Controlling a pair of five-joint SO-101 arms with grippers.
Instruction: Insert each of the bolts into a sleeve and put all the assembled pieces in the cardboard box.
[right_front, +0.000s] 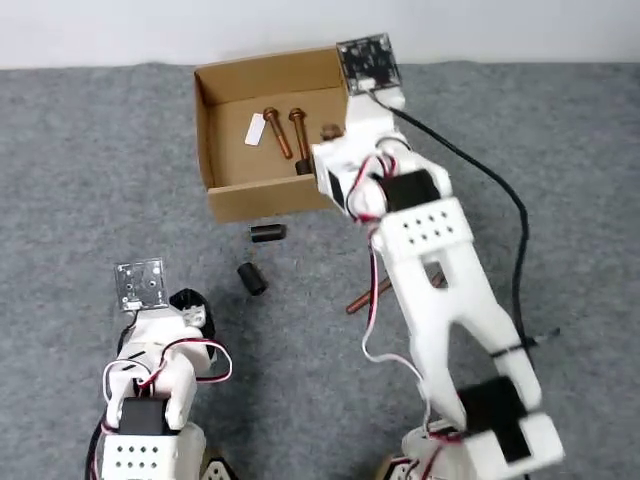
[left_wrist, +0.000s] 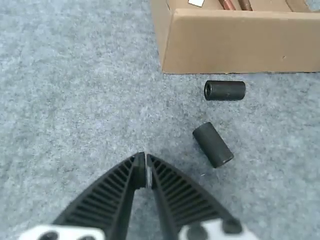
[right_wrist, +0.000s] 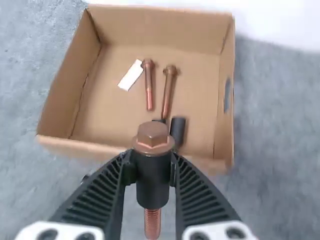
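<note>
Bolt (right_wrist: 153, 140) in sleeve (right_wrist: 151, 185) is clamped lengthwise by right gripper (right_wrist: 151, 157); box (right_wrist: 65, 100) floor lies at 12 o'clock. Left gripper (left_wrist: 145, 160) is closed, empty.

- High view: a fixed camera above the table (right_front: 80, 180), facing down from well off. It covers both arms and the cardboard box (right_front: 262, 200).
- Left wrist view: mounted on the left arm, low and close over the table. It faces along the left hand (left_wrist: 145, 167) toward the box's outer wall, the sleeve by the box (left_wrist: 224, 90) and the second sleeve (left_wrist: 213, 145).
- Right wrist view: mounted on the right arm, higher up. It faces down past the right hand (right_wrist: 150, 162) and the sleeved bolt (right_wrist: 152, 142) in it, into the box.
- Shared: all three views show the box. The high and left wrist views share both loose sleeves.
</note>
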